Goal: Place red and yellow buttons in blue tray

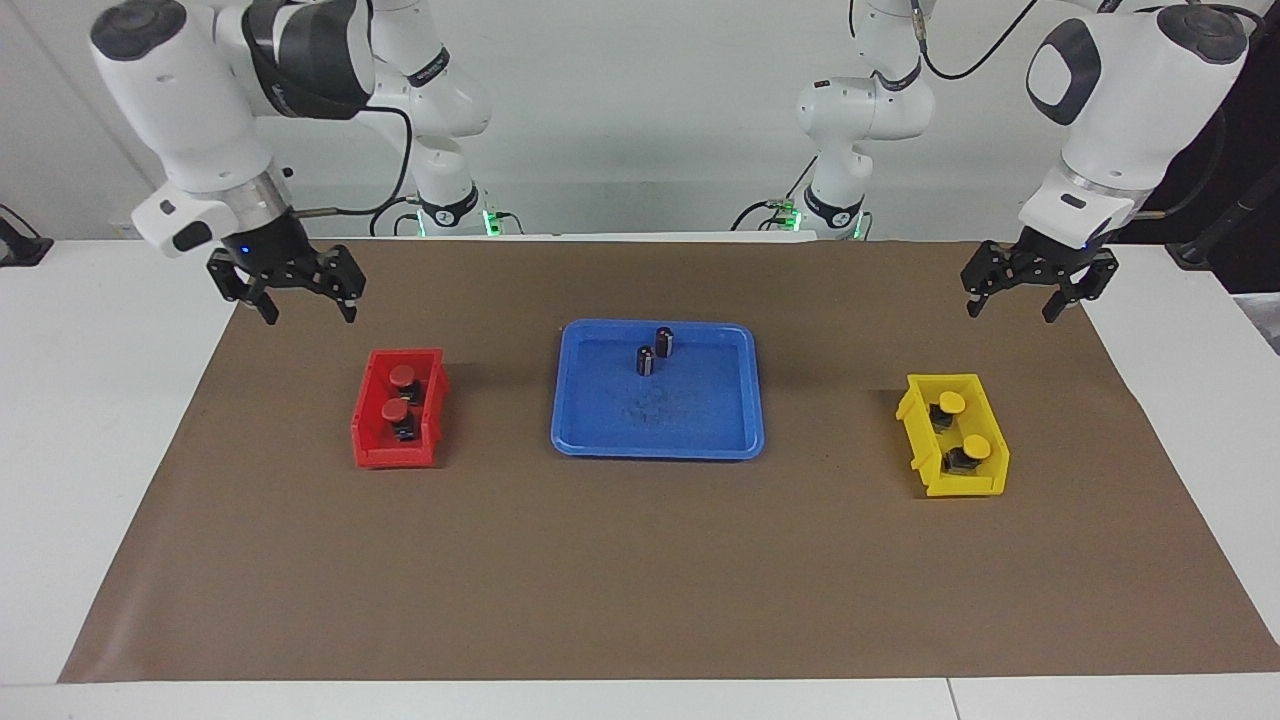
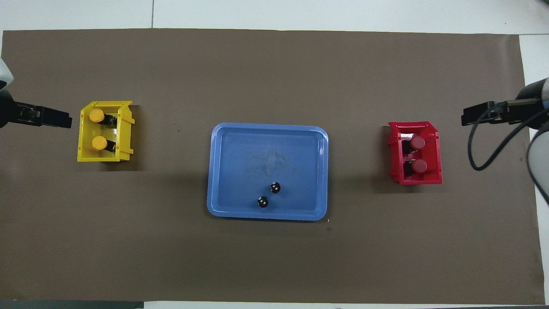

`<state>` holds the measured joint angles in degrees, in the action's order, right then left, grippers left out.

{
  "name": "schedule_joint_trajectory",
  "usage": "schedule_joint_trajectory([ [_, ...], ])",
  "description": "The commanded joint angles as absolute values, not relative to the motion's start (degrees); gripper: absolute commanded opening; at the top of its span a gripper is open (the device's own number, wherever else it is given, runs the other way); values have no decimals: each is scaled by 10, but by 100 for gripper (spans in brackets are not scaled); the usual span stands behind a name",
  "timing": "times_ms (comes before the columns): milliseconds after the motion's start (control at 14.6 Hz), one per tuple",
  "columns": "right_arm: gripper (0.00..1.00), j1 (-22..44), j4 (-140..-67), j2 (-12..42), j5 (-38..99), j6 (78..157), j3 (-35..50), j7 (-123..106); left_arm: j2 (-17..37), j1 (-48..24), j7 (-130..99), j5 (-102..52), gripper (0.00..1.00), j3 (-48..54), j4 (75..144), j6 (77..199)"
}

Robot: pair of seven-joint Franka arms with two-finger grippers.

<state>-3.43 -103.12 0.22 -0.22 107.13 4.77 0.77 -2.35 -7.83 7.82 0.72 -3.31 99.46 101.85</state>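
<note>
Nothing moved yet, by the look of it: 0 of 4 buttons are in the blue tray (image 1: 590, 420), which sits centre frame in both views on the brown mat (image 1: 640, 580) covering the worktop (image 1: 100, 450).

The 2 red buttons (image 1: 399, 393) are in the red bin (image 1: 372, 425), mid-left of the facing view, one nearer the robots than the other. The 2 yellow buttons (image 1: 962, 430) are in the yellow bin (image 1: 915, 405), mid-right of that view, same arrangement. The tray holds only 2 dark cylinders (image 1: 655, 351) w/o coloured caps, standing upright near its upper rim in the facing view, close together but apart.

Right gripper (image 1: 297, 297) hangs at upper left of the facing view, above the mat's corner, fingers spread wide, holding nothing. Left gripper (image 1: 1012, 297) hangs at upper right, above the mat's other corner, fingers also wide & empty. Neither is over a bin.

So all 4 picks remain. Likely split: right arm takes the reds, left arm the yellows, since each bin lies at that arm's end of the worktop.
</note>
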Motion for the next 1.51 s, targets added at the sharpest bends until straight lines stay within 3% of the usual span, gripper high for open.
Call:
schedule_joint_trajectory([
  [0, 100, -30, -1103, 18, -3, 1164, 50, 19, -40, -74, 81, 1, 100, -32, 1016, 1033],
  [411, 72, -41, -1202, 35, -3, 1285, 50, -4, -40, -74, 81, 0, 100, -32, 1016, 1033],
  [959, 65, -41, -1223, 68, -3, 1328, 50, -4, -40, -83, 80, 1, 100, -26, 1016, 1033],
  [1438, 42, -41, -1252, 63, -3, 1354, 50, -6, -40, -74, 85, 1, 100, -30, 1019, 1042],
])
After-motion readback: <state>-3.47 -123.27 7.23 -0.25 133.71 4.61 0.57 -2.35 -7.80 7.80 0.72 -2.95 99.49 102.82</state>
